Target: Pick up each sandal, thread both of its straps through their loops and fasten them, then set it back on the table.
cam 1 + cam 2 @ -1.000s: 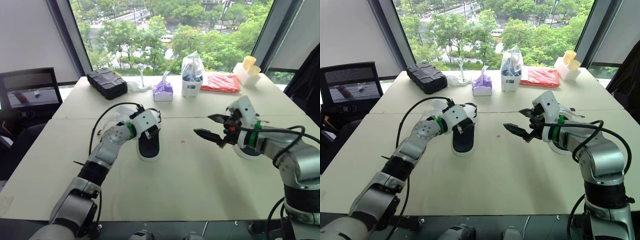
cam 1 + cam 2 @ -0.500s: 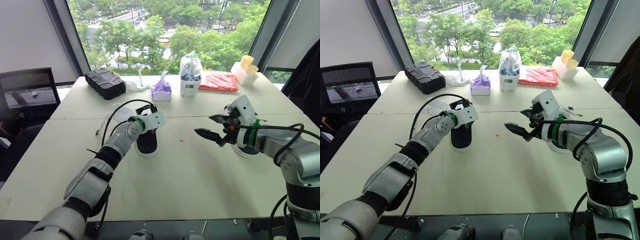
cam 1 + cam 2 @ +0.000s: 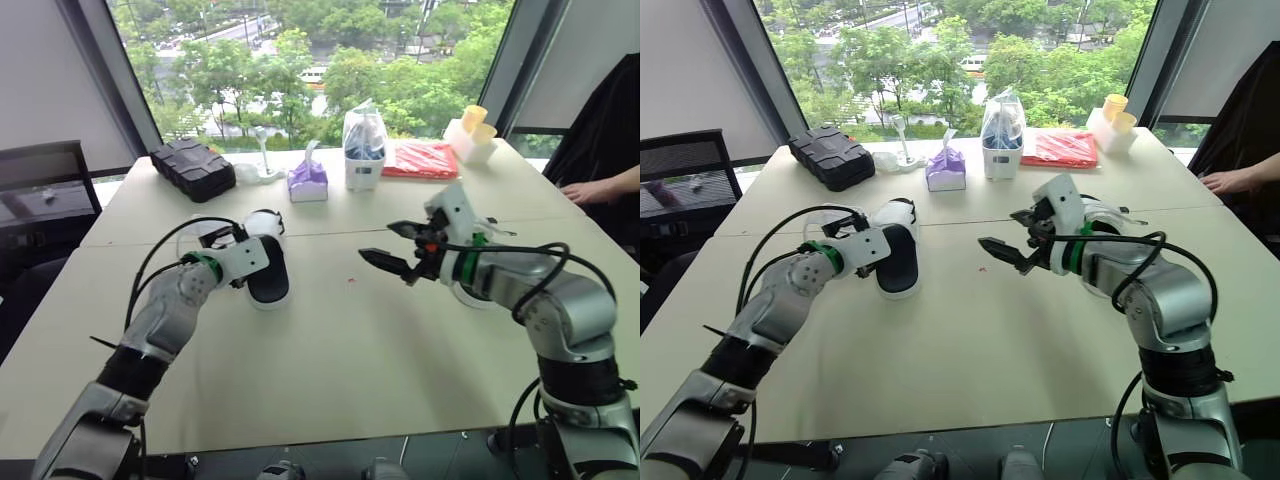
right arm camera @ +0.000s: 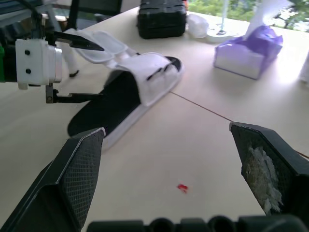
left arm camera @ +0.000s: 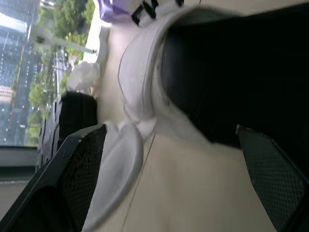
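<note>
Currently: sandal point(image 3: 266, 282) flat on table point(image 3: 330, 350), left of centre, strap flaps splayed; left gripper point(image 5: 171, 130) spread wide at its left edge; right gripper point(image 3: 377, 241) wide open, empty, near centre; risk: closing on a flap alone would likely drag the sandal, not lift it.

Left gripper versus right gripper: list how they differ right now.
The left gripper has part of the sandal, by its white strap, between its fingers; the right gripper has nothing between its fingers. The left gripper is at the sandal; the right gripper hangs over bare table, apart from it. Both are open.
</note>
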